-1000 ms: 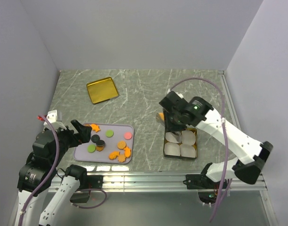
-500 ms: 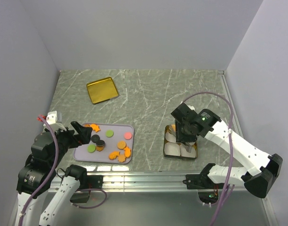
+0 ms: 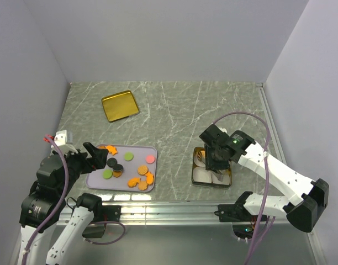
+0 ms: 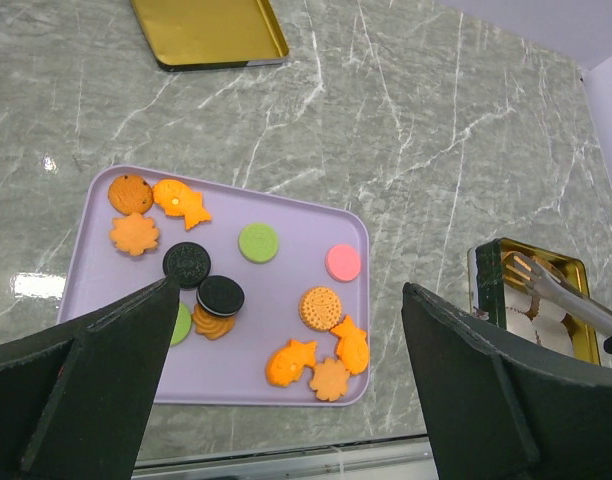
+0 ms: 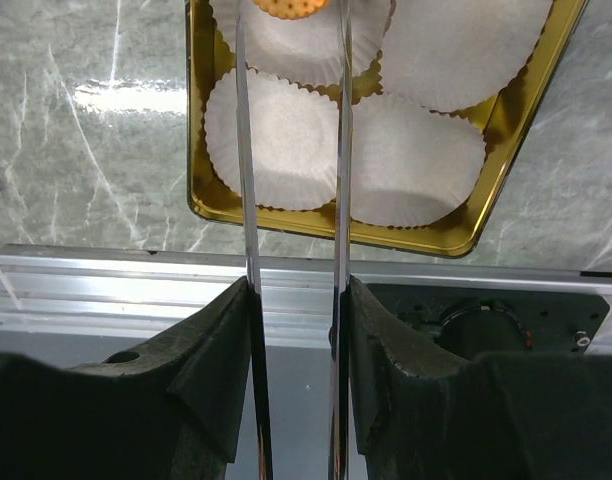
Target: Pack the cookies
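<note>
Marble table (image 4: 416, 130) — cookies (image 4: 321, 308) mostly orange, scalloped; L fingers (image 4: 86, 400) agape, R fingers (image 5: 216, 370) tight on tongs (image 5: 244, 160).

wide bare table (image 3: 174, 127) btw purple tray (image 3: 133, 148) and gold tin (image 3: 194, 171); tray open from above. right gripper (image 3: 216, 161) w/ tongs (image 5: 244, 150) covers the tin. gold lid (image 3: 120, 105) lies far left, apart.

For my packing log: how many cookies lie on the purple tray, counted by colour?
Orange cookies: 8
Black cookies: 2
Green cookies: 2
Pink cookie: 1
Total: 13
</note>
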`<state>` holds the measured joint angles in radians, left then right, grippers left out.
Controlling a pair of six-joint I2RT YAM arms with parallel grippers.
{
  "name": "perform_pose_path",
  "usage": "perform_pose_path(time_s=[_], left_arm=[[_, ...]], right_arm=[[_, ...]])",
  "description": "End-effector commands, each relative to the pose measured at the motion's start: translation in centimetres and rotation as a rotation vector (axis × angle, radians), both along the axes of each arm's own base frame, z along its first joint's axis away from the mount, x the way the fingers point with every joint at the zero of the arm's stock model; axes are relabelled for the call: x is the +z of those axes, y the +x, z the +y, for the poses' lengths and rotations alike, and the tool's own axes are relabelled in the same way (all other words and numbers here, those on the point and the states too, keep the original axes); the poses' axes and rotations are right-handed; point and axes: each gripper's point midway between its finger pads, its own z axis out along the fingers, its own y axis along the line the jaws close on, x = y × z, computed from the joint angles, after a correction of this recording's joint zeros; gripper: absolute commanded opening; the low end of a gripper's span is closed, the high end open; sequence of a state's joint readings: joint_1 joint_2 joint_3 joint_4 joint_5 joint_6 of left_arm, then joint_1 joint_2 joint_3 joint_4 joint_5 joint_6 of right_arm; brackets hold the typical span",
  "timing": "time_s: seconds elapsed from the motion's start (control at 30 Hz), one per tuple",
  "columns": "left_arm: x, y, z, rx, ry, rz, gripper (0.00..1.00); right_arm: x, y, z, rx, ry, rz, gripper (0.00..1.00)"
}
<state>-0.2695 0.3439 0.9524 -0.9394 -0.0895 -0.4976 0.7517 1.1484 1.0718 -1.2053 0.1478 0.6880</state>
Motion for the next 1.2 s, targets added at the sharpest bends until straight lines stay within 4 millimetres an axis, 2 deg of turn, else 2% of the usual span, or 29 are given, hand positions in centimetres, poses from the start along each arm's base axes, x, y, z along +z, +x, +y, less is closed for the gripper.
perform_pose_path(time_s=[0.0, 0.37, 0.87, 1.0, 1.17], left_arm=[[0.7, 0.4, -0.3, -0.014, 0.001, -0.032, 1.0], [0.7, 0.5, -0.3, -0.015, 0.001, -0.032, 0.99], [0.7, 0.4, -0.3, -0.013, 0.0, -0.03, 0.99], [0.7, 0.4, -0.2, -0.013, -0.001, -0.032, 1.0], [0.7, 0.4, -0.3, -0.017, 0.0, -0.033, 0.99]], right_arm=[[0.3, 0.5, 0.3, -0.026, 0.04, -0.036, 0.41], [-0.5, 0.1, -0.3, -0.041, 0.019, -0.026, 0.47], [0.1, 0.3, -0.6, -0.063, 0.017, -0.048, 0.56], [0.8, 0.3, -0.6, -0.073, 0.03, -0.064, 0.56], [3.0, 1.2, -0.5, -0.079, 0.045, -0.115, 0.56]])
